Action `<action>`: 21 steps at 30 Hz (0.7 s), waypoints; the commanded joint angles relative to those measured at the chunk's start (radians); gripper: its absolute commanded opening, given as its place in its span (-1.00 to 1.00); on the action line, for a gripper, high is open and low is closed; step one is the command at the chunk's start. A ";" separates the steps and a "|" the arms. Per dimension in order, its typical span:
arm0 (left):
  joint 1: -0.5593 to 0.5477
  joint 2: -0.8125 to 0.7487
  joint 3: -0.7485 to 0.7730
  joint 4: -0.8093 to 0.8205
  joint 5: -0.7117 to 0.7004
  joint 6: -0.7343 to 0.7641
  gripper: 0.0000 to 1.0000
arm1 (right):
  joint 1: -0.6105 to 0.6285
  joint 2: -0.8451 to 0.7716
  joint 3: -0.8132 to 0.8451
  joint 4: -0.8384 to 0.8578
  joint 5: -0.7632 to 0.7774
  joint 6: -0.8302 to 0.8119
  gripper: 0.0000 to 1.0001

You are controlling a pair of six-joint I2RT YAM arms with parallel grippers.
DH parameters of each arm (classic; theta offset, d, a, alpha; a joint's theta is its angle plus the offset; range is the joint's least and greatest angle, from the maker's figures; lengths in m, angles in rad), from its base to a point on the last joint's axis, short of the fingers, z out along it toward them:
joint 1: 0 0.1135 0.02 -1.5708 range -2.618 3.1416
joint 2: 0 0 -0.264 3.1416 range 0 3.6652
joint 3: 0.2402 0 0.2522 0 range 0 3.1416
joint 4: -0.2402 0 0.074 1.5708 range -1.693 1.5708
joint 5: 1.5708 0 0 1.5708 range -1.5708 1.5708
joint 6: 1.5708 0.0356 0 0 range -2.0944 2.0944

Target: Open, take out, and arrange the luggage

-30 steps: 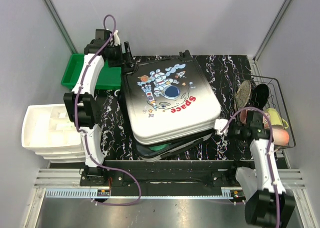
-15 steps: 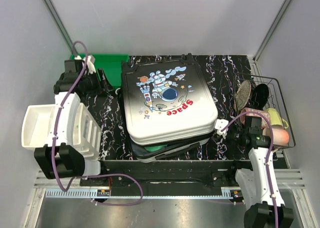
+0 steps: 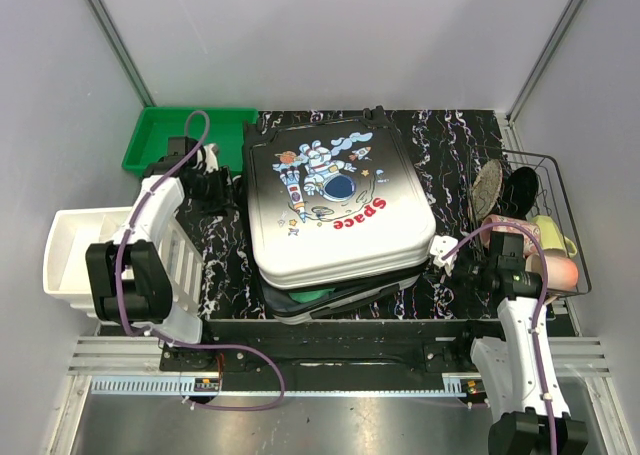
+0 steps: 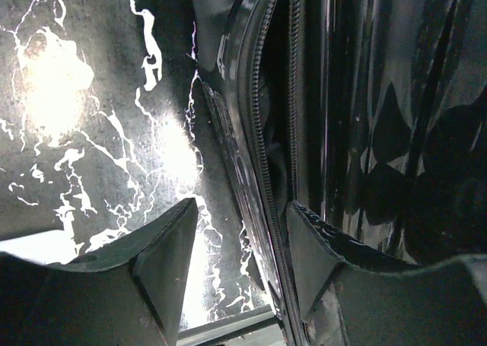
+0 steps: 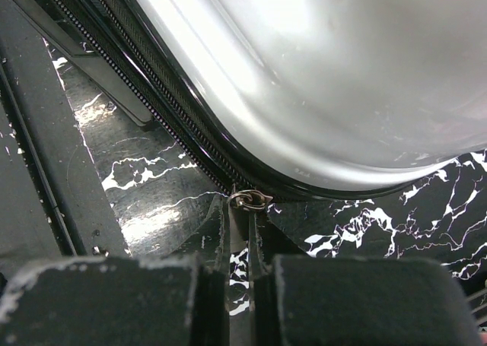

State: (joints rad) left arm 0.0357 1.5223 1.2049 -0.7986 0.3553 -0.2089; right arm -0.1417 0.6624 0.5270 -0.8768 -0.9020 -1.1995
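The luggage [image 3: 340, 215], a white-to-black shell with an astronaut and "Space" print, lies flat on the black marbled table. Its lid sits slightly skewed, with a gap along the near edge showing something green inside. My left gripper [image 3: 218, 190] is open at the case's left side. In the left wrist view [image 4: 242, 239] its fingers straddle the zipper seam [image 4: 266, 133] without gripping. My right gripper [image 3: 447, 255] is at the near right corner. In the right wrist view [image 5: 245, 217] it is shut on the metal zipper pull [image 5: 249, 200] below the white shell [image 5: 342, 80].
A green plastic bin [image 3: 185, 135] sits at the back left. A white drawer unit [image 3: 100, 265] stands at the left edge, close to my left arm. A wire basket [image 3: 540, 225] with plates and cups stands at the right.
My left arm left the case's back left corner, swung out over the drawer unit, then came back in to the case's left side. My right gripper shifted slightly toward the near side, still holding the zipper pull.
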 commanded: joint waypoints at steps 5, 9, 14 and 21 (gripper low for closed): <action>-0.031 0.061 0.024 0.102 0.011 -0.004 -0.09 | 0.004 -0.038 0.067 0.058 -0.068 0.043 -1.00; -0.019 0.140 0.080 0.084 -0.059 0.018 -0.96 | 0.004 -0.021 0.074 0.064 0.040 0.017 -1.00; -0.008 0.228 0.228 0.029 -0.107 0.086 -1.00 | -0.025 0.089 0.099 0.192 0.083 -0.005 -1.00; 0.000 0.323 0.360 -0.001 -0.177 0.134 -1.00 | -0.125 0.293 0.214 0.246 0.045 -0.089 -1.00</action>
State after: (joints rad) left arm 0.0082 1.7901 1.4761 -0.9962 0.3298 -0.1764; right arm -0.1795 0.9001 0.6197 -0.8112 -0.8482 -1.2007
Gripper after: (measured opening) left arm 0.061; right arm 0.064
